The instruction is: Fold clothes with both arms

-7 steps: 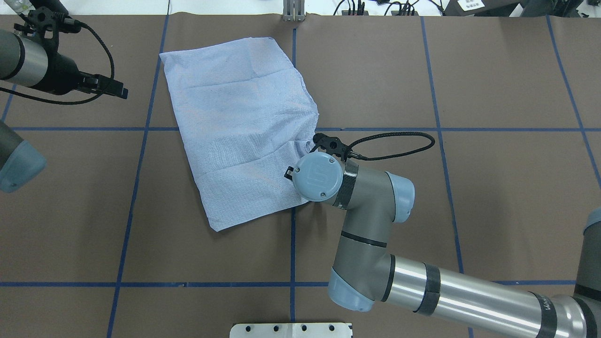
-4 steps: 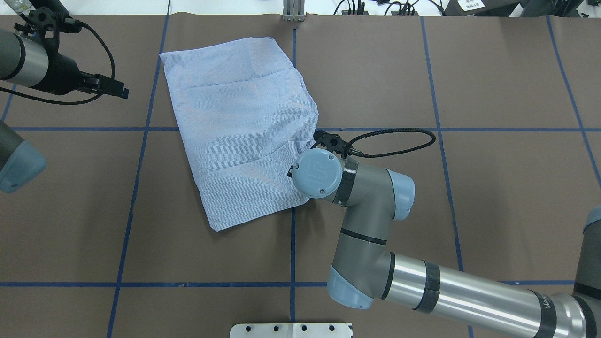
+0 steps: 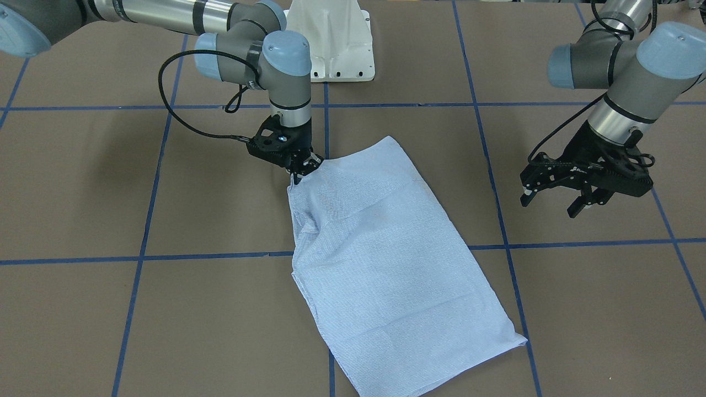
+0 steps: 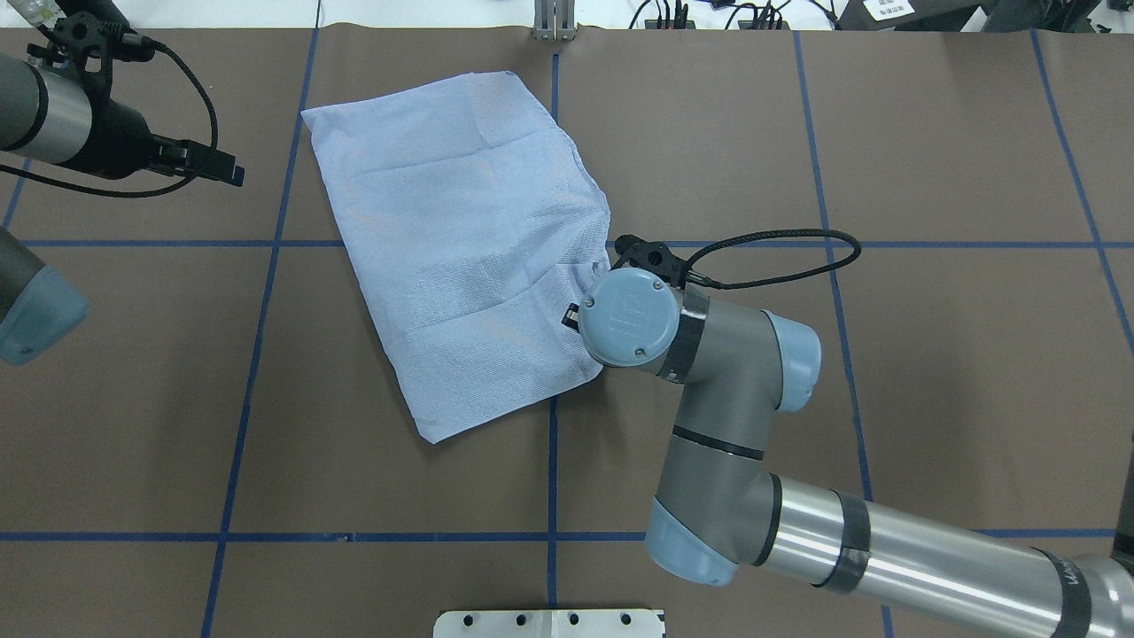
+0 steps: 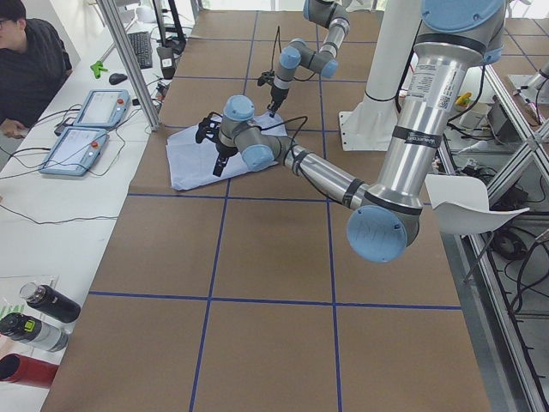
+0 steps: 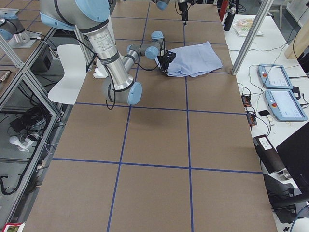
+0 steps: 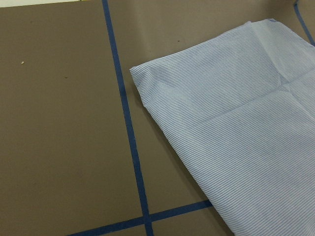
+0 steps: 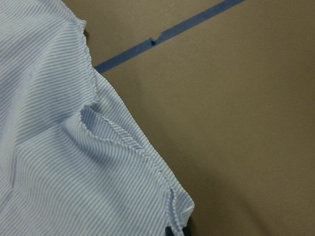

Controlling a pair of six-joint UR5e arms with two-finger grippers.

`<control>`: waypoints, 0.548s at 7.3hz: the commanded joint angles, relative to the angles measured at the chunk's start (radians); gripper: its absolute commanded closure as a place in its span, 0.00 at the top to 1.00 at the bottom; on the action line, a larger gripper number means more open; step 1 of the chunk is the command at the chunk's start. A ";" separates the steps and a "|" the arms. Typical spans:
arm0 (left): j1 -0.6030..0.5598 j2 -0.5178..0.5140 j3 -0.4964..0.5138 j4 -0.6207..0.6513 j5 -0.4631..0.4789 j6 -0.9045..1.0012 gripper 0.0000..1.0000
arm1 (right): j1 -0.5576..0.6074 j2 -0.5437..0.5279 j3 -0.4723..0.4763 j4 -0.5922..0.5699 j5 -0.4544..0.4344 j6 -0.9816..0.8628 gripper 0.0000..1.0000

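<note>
The light blue-and-white striped shirt (image 4: 461, 248) lies folded into a slanted rectangle on the brown table; it also shows in the front view (image 3: 386, 264). My right gripper (image 3: 300, 167) is shut on the shirt's near right corner and lifts it a little, so the cloth wrinkles there (image 8: 98, 128). In the overhead view the right wrist cap (image 4: 631, 317) hides that gripper. My left gripper (image 3: 549, 207) is open and empty, hovering above bare table well off the shirt's far left corner (image 7: 135, 73). Collar, pocket and buttons are hidden.
The white pedestal base (image 3: 331, 44) stands at the robot's side of the table. Blue tape lines (image 4: 551, 478) grid the brown surface. The right arm's black cable (image 4: 780, 239) loops beside the shirt. Teach pendants (image 5: 86, 129) and an operator (image 5: 30, 60) are at the far side.
My right arm has moved to the right, now holding the corner, and the shirt's near part has slid right with it. The left arm has barely moved.
</note>
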 commanded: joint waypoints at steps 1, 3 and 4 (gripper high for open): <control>0.004 -0.001 -0.008 -0.002 0.000 -0.004 1.00 | -0.073 -0.089 0.235 -0.139 -0.022 0.029 0.00; 0.013 0.000 -0.043 0.000 -0.023 -0.030 1.00 | -0.160 -0.074 0.311 -0.227 -0.086 0.139 0.00; 0.048 0.005 -0.084 0.002 -0.070 -0.143 1.00 | -0.164 -0.073 0.311 -0.227 -0.092 0.139 0.00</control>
